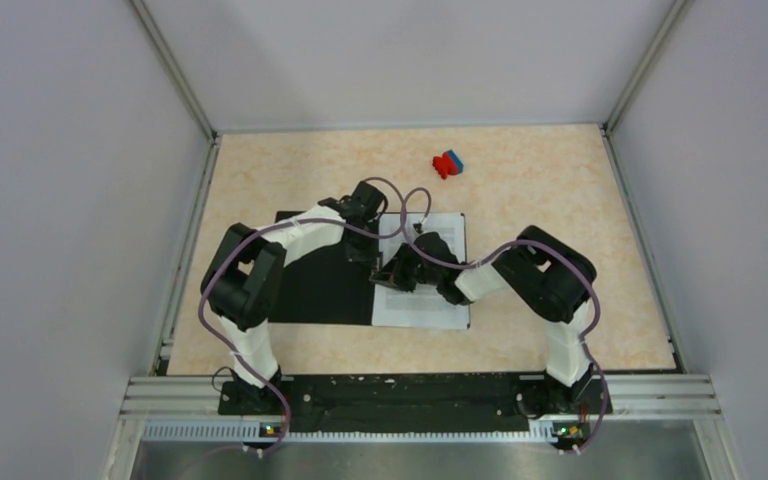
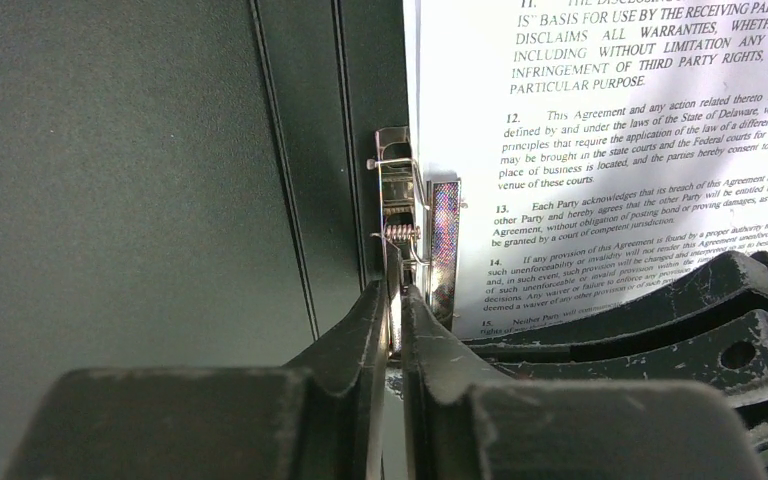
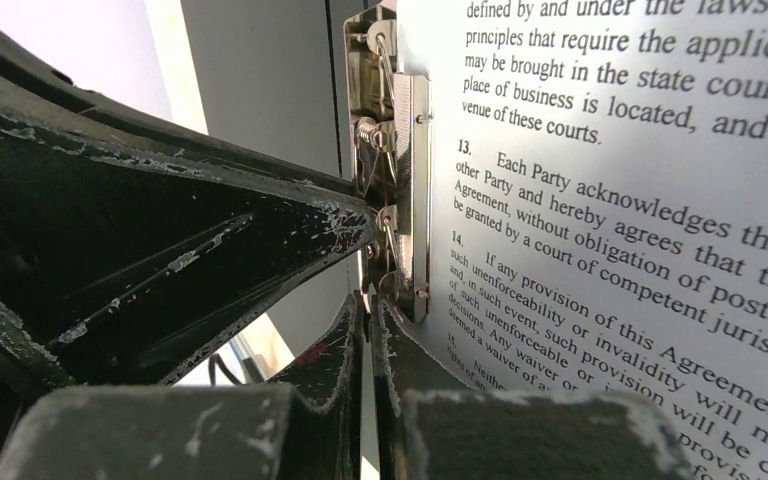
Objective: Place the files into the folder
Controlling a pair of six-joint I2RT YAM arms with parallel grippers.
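The folder [image 1: 320, 290] lies open on the table, its black inside [image 2: 160, 180] facing up. The files [image 1: 430, 305], white sheets of dense black print [image 2: 640, 150] [image 3: 640, 230], rest on its right half. Their left edge sits at the metal spring clip [image 2: 405, 200] [image 3: 400, 150] by the spine. My left gripper [image 2: 397, 292] [image 1: 388, 260] comes in from the far side, its jaws pinched on the clip's thin metal lever. My right gripper [image 3: 370, 300] [image 1: 402, 274] is shut, its tips at the clip's lower end and beside the left fingers [image 3: 160, 230].
A small red-and-blue object [image 1: 448, 163] lies at the back of the table, right of centre. White walls close in the left, right and far sides. A metal rail [image 1: 410, 395] runs along the near edge by the arm bases.
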